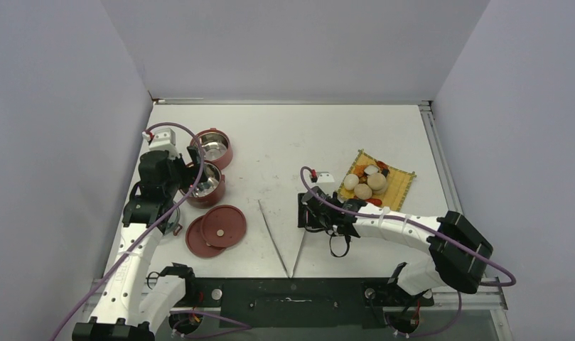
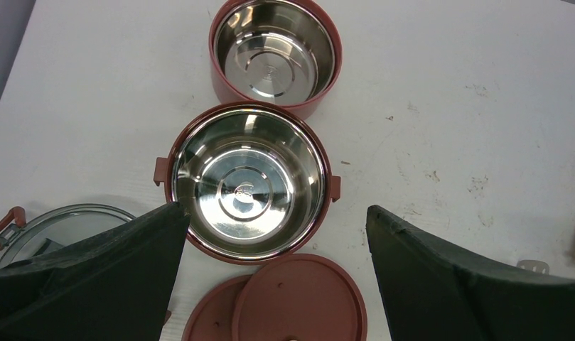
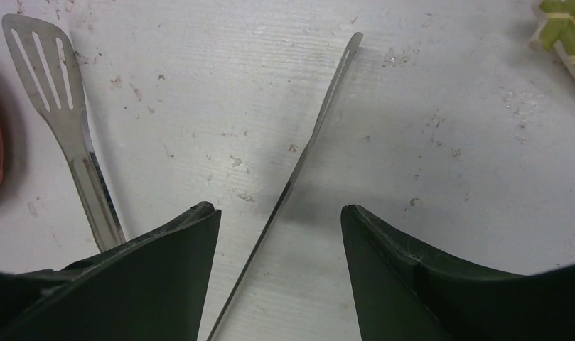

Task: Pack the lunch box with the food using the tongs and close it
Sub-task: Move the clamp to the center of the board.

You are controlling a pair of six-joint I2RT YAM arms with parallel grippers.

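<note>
Tongs (image 1: 275, 238), long thin silver metal in a narrow V, lie by the tabletop's near edge, hinge toward me. My right gripper (image 3: 278, 213) stands part open astride one slim arm only, touching nothing; the slotted arm lies outside the jaws. Pinching there, I judge, could twist that thin blade or let it slip. My left gripper (image 2: 273, 208) hangs wide open over the dark-red round lunch box bowl (image 2: 325, 206).

1. Left arm (image 1: 131, 273): white shells, black joint blocks; a thin purple cable (image 1: 172, 126) loops along it.
2. Right arm (image 1: 398, 229): the same white and black; boxy black elbow; its own purple lead (image 1: 303, 174).
3. Left gripper (image 2: 273, 207), right gripper (image 3: 277, 207): broad, matte black wedge fingers (image 2: 92, 284); edges slightly scuffed.
</note>
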